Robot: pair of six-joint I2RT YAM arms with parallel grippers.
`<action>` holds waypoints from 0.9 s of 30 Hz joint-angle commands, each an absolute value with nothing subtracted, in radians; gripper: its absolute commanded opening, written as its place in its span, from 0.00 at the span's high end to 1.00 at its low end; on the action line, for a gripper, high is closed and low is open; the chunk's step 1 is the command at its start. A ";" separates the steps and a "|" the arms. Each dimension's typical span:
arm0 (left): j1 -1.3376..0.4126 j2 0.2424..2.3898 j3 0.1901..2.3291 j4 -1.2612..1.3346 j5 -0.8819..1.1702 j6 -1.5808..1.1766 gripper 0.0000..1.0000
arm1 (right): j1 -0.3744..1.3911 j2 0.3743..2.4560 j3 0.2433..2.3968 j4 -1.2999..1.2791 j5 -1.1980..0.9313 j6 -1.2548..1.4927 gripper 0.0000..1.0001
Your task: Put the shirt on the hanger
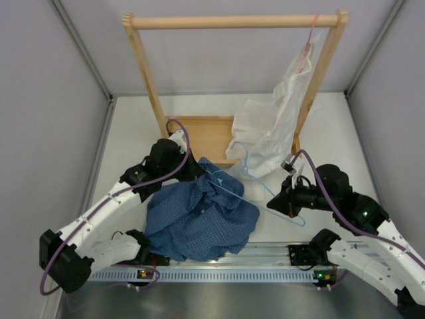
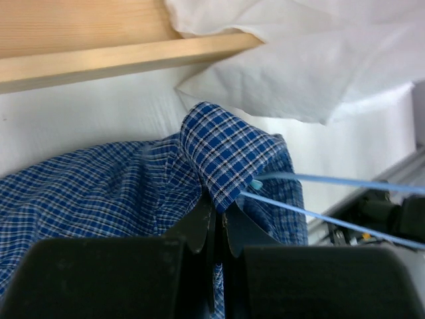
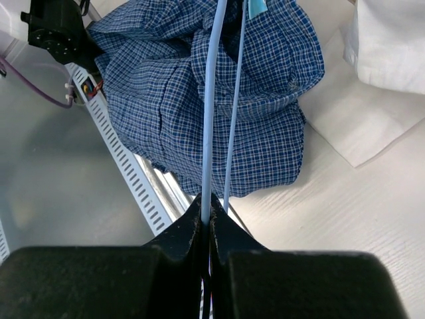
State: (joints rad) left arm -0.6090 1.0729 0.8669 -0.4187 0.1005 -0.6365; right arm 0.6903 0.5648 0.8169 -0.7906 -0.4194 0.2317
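Note:
The dark blue checked shirt (image 1: 199,222) lies bunched on the table between the arms. My left gripper (image 1: 196,170) is shut on a raised fold of the shirt (image 2: 226,153) at its far edge. The light blue wire hanger (image 1: 255,186) lies slanted from the shirt's top towards the right, with one end tucked under that fold. My right gripper (image 1: 277,197) is shut on the hanger's upper wire (image 3: 210,119), whose two wires run away from it over the shirt (image 3: 199,86). The hanger's wires (image 2: 332,199) enter the left wrist view from the right.
A wooden rack (image 1: 232,21) stands at the back with its base board (image 1: 202,136) on the table. A white shirt (image 1: 272,129) hangs from a pink hanger (image 1: 309,43) on the rail and spills onto the table. A slotted metal rail (image 1: 265,266) runs along the near edge.

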 commanded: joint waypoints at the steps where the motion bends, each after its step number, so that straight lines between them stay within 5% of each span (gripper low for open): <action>1: -0.604 1.005 0.916 -0.423 0.276 -0.574 1.00 | 0.676 0.597 0.818 -0.661 -0.459 0.244 1.00; 9: -0.626 0.940 1.150 -0.685 0.454 -0.375 1.00 | 0.678 0.643 0.819 -0.508 -0.581 0.218 1.00; 22: -0.647 1.049 1.600 -1.172 0.091 -0.170 1.00 | 0.680 0.623 0.813 -0.373 -1.074 0.074 1.00; 27: -0.647 1.066 1.634 -1.138 0.397 -0.143 1.00 | 0.703 0.636 0.787 -0.214 -0.933 0.161 1.00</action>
